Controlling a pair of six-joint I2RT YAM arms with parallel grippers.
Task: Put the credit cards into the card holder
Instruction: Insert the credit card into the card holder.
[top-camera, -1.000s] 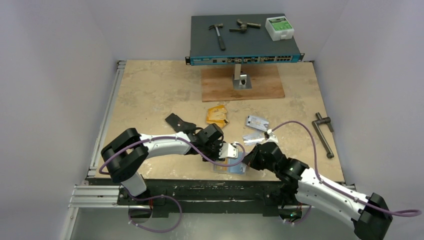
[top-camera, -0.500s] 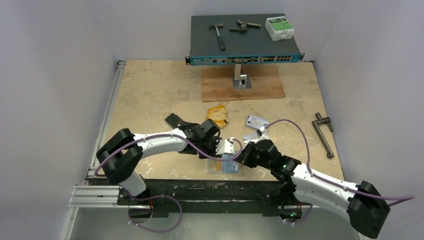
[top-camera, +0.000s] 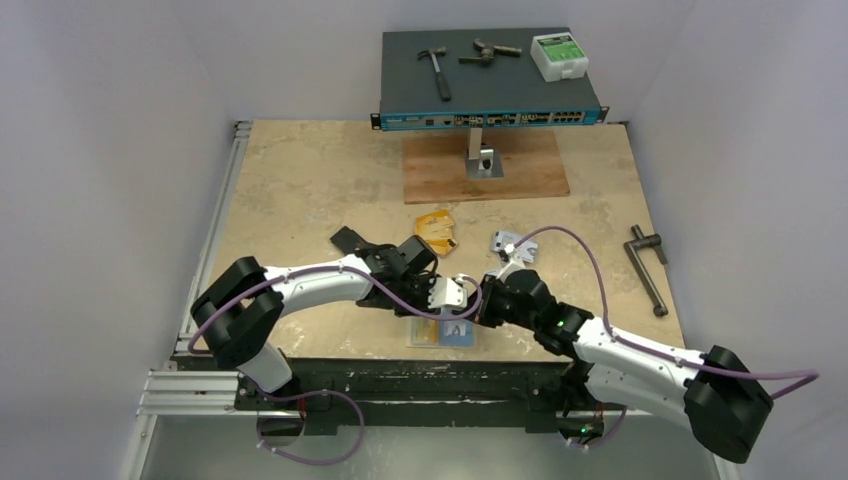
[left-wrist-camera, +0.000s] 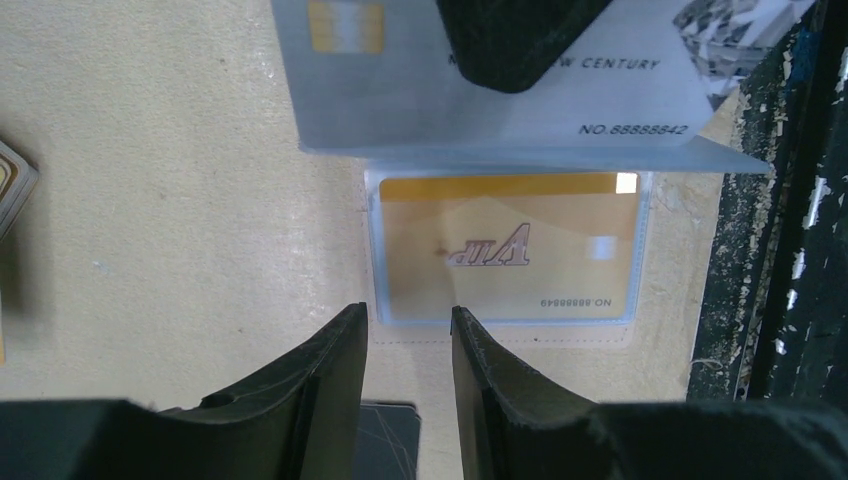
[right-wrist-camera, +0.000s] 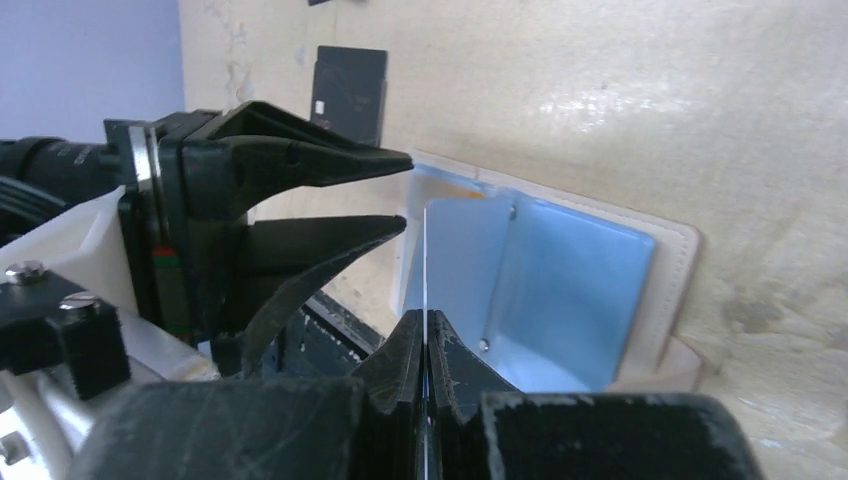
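The pale tan card holder (top-camera: 428, 336) lies open near the table's front edge. A gold credit card (left-wrist-camera: 510, 255) sits in its clear pocket, and a light-blue pocket (right-wrist-camera: 570, 290) shows beside it. My right gripper (right-wrist-camera: 427, 325) is shut on a silvery credit card (left-wrist-camera: 500, 95), held edge-down just over the holder. My left gripper (left-wrist-camera: 408, 312) stands open above the holder's edge with nothing between its fingers. More orange cards (top-camera: 435, 230) and silvery cards (top-camera: 512, 244) lie on the table behind both grippers.
A small black square piece (left-wrist-camera: 390, 440) lies under my left gripper, and a black wallet (top-camera: 350, 240) farther left. The black front rail (left-wrist-camera: 790, 250) runs close to the holder. A wooden board (top-camera: 485, 168), a network switch with tools (top-camera: 490, 75) and a metal crank (top-camera: 645, 262) sit farther off.
My right gripper has moved left with the silvery card, up to the left gripper and over the card holder. The left gripper and holder have shifted slightly left.
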